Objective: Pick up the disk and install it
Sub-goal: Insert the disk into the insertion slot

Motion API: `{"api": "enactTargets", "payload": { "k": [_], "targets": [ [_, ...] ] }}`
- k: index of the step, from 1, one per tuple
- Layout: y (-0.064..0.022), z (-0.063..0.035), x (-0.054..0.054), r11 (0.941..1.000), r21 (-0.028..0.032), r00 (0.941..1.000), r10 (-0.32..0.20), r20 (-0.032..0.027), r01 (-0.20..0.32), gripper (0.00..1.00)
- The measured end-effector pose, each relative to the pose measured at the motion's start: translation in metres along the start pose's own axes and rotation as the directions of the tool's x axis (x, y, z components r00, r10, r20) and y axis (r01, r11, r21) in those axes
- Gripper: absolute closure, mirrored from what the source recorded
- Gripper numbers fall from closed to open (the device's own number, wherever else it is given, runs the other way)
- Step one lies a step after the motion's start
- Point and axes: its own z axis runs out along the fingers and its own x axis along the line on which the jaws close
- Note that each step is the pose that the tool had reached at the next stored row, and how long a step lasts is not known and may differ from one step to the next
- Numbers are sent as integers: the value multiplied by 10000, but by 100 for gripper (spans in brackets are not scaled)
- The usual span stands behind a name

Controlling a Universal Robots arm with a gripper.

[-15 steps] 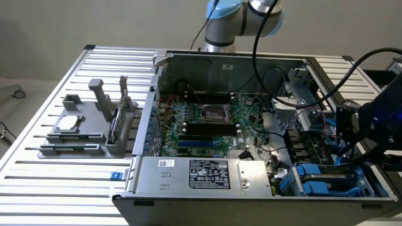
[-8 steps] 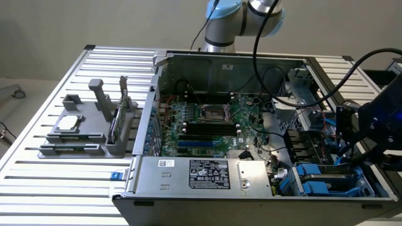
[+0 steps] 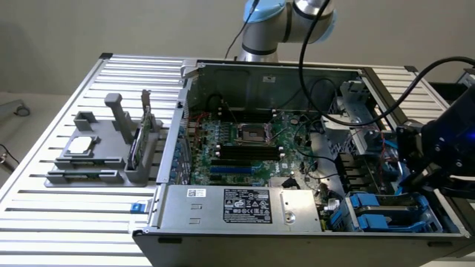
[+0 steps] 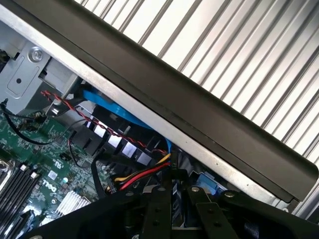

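Ext. view: open dark-grey metal computer case (image 3: 297, 247) sits on the ribbed aluminium bench (image 3: 67, 211), side panel off so the bays are reachable. The disk (image 3: 390, 212), a silver-grey drive in a blue plastic carrier, looks to lie in the drive bay at the case's near corner, ext. view's right. Black end effector (image 3: 424, 179) hangs just above it.

Wrist view: end effector (image 4: 174, 196) points at the red/yellow cables (image 4: 144, 174) next to that bay. Its opening is narrow.
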Motion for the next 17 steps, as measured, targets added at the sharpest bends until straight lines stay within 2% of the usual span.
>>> {"api": "enactTargets", "payload": {
  "k": [4,6,8,11,13,17],
  "targets": [
    [-6,-6,8,9998,216,9998,46,-175,-42,83],
    [-20,-13,17,9995,298,9996,75,-273,-67,83],
    [-33,-27,28,9995,291,9992,111,-380,-100,83],
    [-51,-57,43,9996,203,9982,207,-558,-196,83],
    [-60,-66,48,9995,185,9979,279,-591,-268,83],
    [-66,-87,53,9990,175,9974,430,-581,-420,83]
  ]
}}
